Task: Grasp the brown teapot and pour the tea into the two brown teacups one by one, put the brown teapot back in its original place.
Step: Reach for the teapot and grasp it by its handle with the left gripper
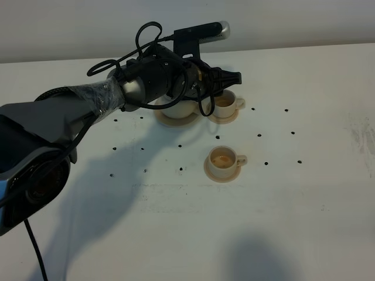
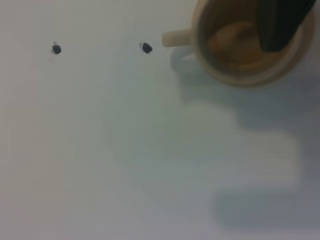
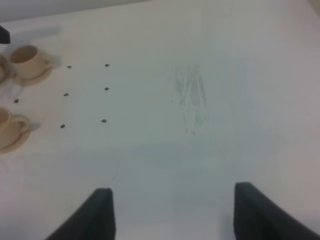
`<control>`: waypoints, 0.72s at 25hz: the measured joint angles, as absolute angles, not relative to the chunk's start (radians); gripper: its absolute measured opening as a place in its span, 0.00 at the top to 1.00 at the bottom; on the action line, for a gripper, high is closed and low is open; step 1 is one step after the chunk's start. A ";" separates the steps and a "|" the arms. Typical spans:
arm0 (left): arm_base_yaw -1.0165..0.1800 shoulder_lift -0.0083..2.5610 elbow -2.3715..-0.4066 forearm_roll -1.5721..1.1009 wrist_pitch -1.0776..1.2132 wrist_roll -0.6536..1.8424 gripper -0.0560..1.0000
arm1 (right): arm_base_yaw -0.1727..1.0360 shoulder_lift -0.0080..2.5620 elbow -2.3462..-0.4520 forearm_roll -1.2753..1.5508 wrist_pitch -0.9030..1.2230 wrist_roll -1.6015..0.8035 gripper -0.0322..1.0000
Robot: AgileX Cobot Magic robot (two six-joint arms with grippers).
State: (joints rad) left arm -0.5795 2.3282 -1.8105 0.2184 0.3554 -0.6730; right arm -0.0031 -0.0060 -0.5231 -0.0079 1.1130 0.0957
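Two teacups hold tea | left claw above far cup, spread unclear | right claw wide, empty

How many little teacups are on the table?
2. The near teacup sits around the middle of the table. The far teacup is farther back, beside the teapot, just under the robot's left arm. The arm might hide more.

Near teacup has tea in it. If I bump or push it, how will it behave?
Probably sloshes: the near teacup shows brown tea inside. Squat and wide-mouthed, it likely slides with its saucer on the smooth white table rather than tipping. Looks like glazed ceramic, so rigid, slippery, chippable.
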 joint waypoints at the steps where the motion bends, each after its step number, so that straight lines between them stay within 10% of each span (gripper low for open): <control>1: -0.581 2.328 -1.810 0.217 0.362 -0.672 0.55 | -0.003 -0.006 -0.523 -0.008 1.113 0.096 0.48; 18: -0.609 2.342 -1.810 0.167 0.406 -0.577 0.55 | -0.003 -0.006 -0.523 -0.008 1.113 0.096 0.48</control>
